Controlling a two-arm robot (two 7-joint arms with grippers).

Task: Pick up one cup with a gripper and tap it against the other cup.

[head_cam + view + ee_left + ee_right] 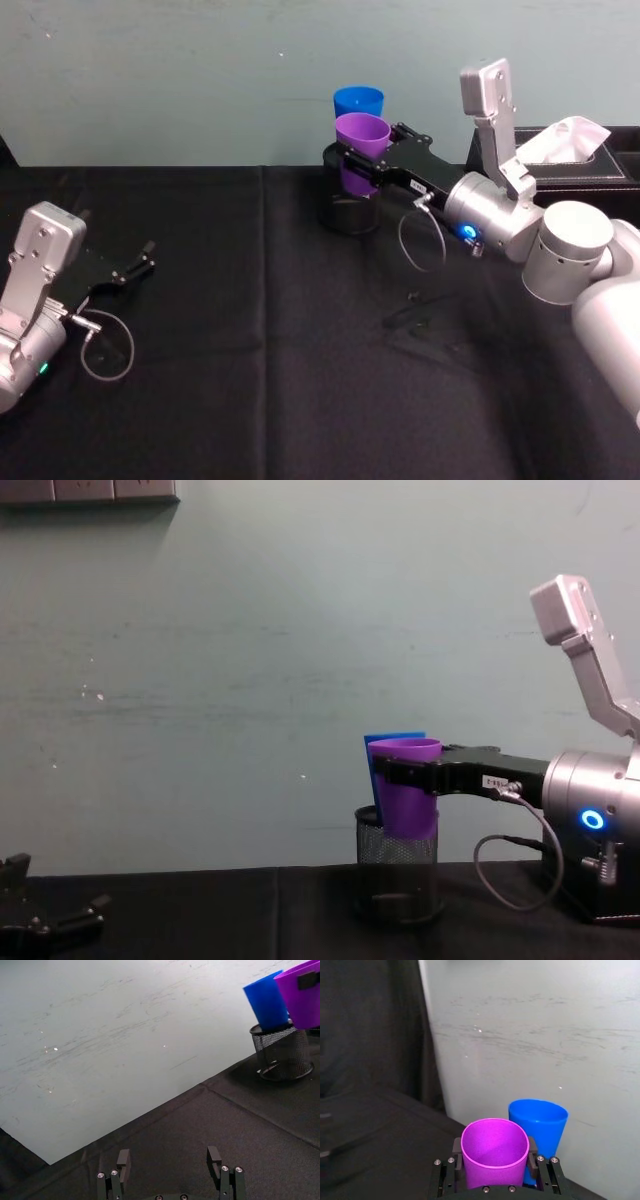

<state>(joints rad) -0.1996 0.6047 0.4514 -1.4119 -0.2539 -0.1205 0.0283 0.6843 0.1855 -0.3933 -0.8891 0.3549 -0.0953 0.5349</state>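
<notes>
Fingers (pixel 457 1147) of the right hand (pixel 495 1155) clasp the purple cup (pixel 361 132) just beside the blue cup (pixel 358 101) on the mesh holder (pixel 398 880). The left hand (pixel 140 258) sits open at the desk's (pixel 250 380) left side.

Head camera high, chest camera low, side-on; purple cup (pixel 362 136) in both

Before you, the table (pixel 250 400) under a black cloth, a seam running front to back | black wire-mesh pen holder (pixel 346 216) standing at its far edge | black tissue box (pixel 600 170) far right.
</notes>
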